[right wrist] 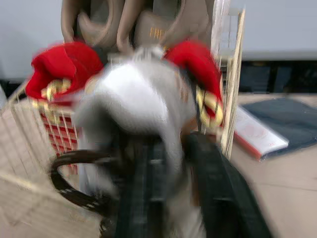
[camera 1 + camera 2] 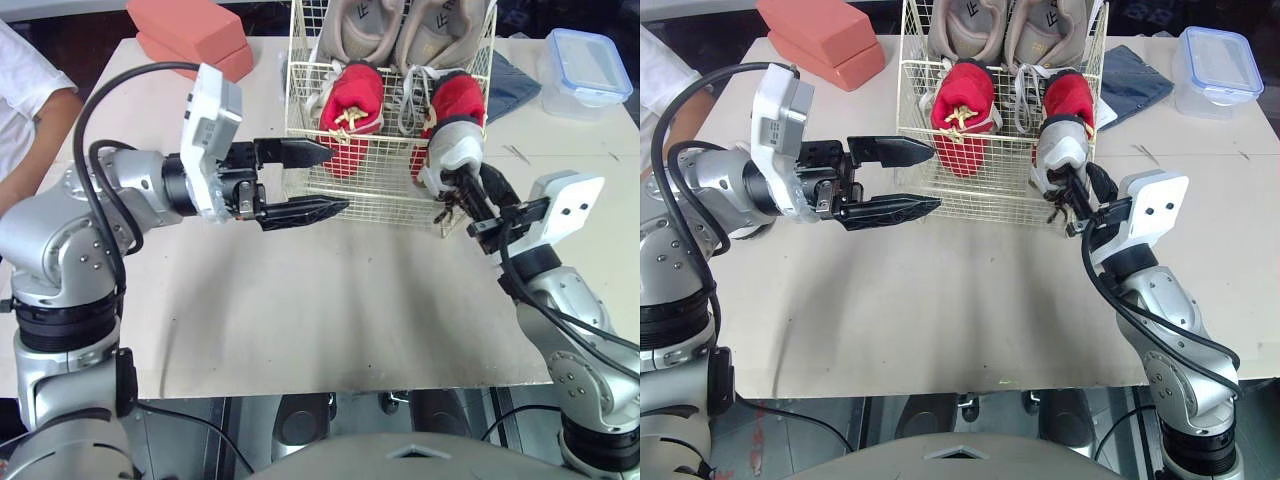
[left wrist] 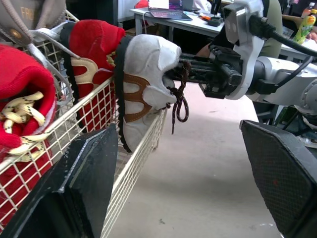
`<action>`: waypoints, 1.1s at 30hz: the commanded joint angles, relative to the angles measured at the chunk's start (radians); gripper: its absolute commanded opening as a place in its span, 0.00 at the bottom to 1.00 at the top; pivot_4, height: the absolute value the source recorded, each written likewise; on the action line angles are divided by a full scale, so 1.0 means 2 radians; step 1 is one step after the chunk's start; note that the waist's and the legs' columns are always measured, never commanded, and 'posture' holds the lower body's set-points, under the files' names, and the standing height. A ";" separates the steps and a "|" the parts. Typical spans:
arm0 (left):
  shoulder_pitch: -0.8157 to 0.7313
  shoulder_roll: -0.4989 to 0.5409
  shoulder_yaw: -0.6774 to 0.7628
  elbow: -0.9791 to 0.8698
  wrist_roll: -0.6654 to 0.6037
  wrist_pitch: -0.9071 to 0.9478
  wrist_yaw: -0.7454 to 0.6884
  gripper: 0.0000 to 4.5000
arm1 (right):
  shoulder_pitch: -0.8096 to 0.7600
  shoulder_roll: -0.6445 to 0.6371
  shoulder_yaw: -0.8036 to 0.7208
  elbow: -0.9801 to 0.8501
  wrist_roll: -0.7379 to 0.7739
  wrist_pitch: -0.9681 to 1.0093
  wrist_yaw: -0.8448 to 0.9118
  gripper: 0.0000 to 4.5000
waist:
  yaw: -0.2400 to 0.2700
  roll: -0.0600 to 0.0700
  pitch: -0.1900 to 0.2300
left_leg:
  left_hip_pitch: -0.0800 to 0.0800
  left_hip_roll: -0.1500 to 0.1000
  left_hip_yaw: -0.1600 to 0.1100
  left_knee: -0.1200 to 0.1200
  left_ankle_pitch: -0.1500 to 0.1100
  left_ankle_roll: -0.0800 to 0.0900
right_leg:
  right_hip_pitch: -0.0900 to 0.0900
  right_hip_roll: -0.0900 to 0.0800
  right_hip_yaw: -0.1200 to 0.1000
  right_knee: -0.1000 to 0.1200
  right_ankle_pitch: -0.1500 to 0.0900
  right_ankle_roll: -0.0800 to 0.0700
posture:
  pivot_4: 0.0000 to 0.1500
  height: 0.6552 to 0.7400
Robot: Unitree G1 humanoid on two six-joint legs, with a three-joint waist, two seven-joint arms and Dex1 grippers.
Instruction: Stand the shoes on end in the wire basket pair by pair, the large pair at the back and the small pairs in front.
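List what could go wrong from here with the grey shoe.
A dark lace dangles from the grey shoe beside the wire basket and could snag its mesh.
The right gripper holds the shoe close to a red shoe; pushing might topple it.
The open left gripper hovers near the basket front and could nudge it.

Light is soft and even from overhead: the table is bright with no hot spots or glare, and there are only broad soft-edged shadows below my left arm and in front of the wire basket. My right wrist view is badly smeared, so the grey shoe held in my right gripper and the basket mesh behind it are all blurred. Left wrist view is crisp on shoe and mesh, soft only on my left gripper, close to the lens.
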 commanded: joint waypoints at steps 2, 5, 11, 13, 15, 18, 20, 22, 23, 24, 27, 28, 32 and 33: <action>0.002 0.010 0.014 -0.008 -0.005 -0.006 -0.001 0.96 | -0.003 -0.035 -0.055 -0.017 0.038 0.006 0.052 0.71 | 0.000 0.000 0.000 | 0.000 0.000 0.000 0.000 0.000 0.000 | 0.000 0.000 0.000 0.000 0.000 0.000 | 1.00 0.36; 0.003 0.012 0.013 -0.007 -0.003 -0.007 -0.001 0.96 | -0.008 -0.077 -0.118 -0.025 0.112 0.011 0.104 0.90 | 0.001 0.000 0.000 | 0.000 0.000 0.000 0.000 0.000 0.000 | 0.000 0.000 0.000 0.000 0.000 0.000 | 1.00 0.36; 0.002 0.013 0.012 -0.002 0.003 -0.015 -0.006 0.96 | -0.018 -0.178 -0.209 -0.017 0.242 0.024 0.194 0.90 | 0.001 0.000 0.000 | 0.000 0.000 0.000 0.000 0.000 0.000 | 0.000 0.000 0.000 0.000 0.000 0.000 | 1.00 0.36; 0.006 0.013 0.015 0.001 0.005 -0.021 -0.006 0.96 | -0.045 -0.196 -0.206 -0.013 0.271 0.027 0.200 0.90 | -0.001 0.000 0.000 | 0.000 0.000 0.000 0.000 0.000 0.000 | 0.000 0.000 0.000 0.000 0.000 0.000 | 1.00 0.36; 0.010 0.009 0.024 0.007 0.005 -0.030 -0.006 0.96 | -0.069 -0.201 -0.183 -0.013 0.278 0.025 0.209 0.90 | 0.000 0.000 0.000 | 0.001 0.000 0.000 0.000 0.000 0.000 | 0.000 0.001 0.001 0.000 0.000 0.000 | 1.00 0.36; 0.019 0.001 0.046 0.024 0.012 -0.053 0.005 0.96 | -0.089 -0.197 -0.144 -0.012 0.254 0.012 0.234 0.90 | 0.001 0.000 0.000 | 0.001 0.000 0.000 0.000 0.000 0.000 | 0.000 0.001 0.000 0.000 0.000 0.000 | 1.00 0.36; 0.032 -0.008 0.070 0.046 0.027 -0.078 0.022 0.96 | -0.095 -0.194 -0.117 -0.007 0.235 0.006 0.249 0.90 | 0.001 0.000 0.000 | 0.001 0.000 0.000 0.000 0.000 0.000 | 0.000 0.000 0.000 0.000 0.000 0.000 | 1.00 0.36; 0.051 -0.005 0.090 0.076 0.059 -0.111 0.032 0.96 | -0.101 -0.189 -0.094 -0.001 0.215 -0.002 0.263 0.90 | 0.001 0.000 0.000 | 0.001 0.000 0.000 0.000 0.000 0.000 | 0.000 0.000 0.000 0.000 0.000 0.000 | 1.00 0.36; 0.059 -0.010 0.108 0.097 0.068 -0.126 0.045 0.96 | -0.105 -0.184 -0.083 0.001 0.207 -0.006 0.266 0.90 | 0.000 0.000 0.000 | 0.000 0.000 0.000 0.000 0.000 0.000 | 0.000 0.000 0.000 0.000 0.000 0.000 | 1.00 0.36; 0.067 -0.008 0.121 0.120 0.084 -0.146 0.052 0.96 | -0.110 -0.177 -0.074 0.003 0.201 -0.009 0.268 0.90 | 0.000 0.000 0.000 | 0.001 0.000 0.000 0.000 0.000 0.000 | 0.000 0.000 0.001 0.000 0.000 -0.001 | 1.00 0.36; 0.083 -0.005 0.156 0.182 0.115 -0.196 0.060 0.96 | -0.117 -0.164 -0.052 0.007 0.180 -0.018 0.277 0.90 | 0.001 0.000 0.000 | 0.001 0.000 0.000 0.000 0.000 0.000 | 0.000 0.000 0.000 0.000 0.000 -0.001 | 1.00 0.36; 0.088 0.000 0.167 0.213 0.132 -0.219 0.065 0.96 | -0.118 -0.159 -0.044 0.009 0.172 -0.022 0.282 0.90 | 0.001 0.000 0.000 | 0.000 0.000 0.000 0.000 0.000 0.000 | 0.000 0.000 0.000 0.000 0.000 -0.001 | 1.00 0.36; 0.113 0.024 0.187 0.326 0.186 -0.297 0.056 0.96 | -0.117 -0.140 -0.023 0.011 0.155 -0.033 0.293 0.90 | 0.000 0.000 0.000 | 0.000 0.000 0.000 0.000 0.000 0.000 | 0.000 0.000 0.000 0.000 0.001 -0.001 | 1.00 0.36; 0.113 0.026 0.194 0.351 0.189 -0.309 0.054 0.96 | -0.115 -0.138 -0.019 0.011 0.150 -0.035 0.295 0.90 | 0.000 0.000 0.000 | 0.000 0.000 0.000 0.000 0.000 0.000 | 0.000 0.000 0.000 0.000 0.001 -0.001 | 1.00 0.36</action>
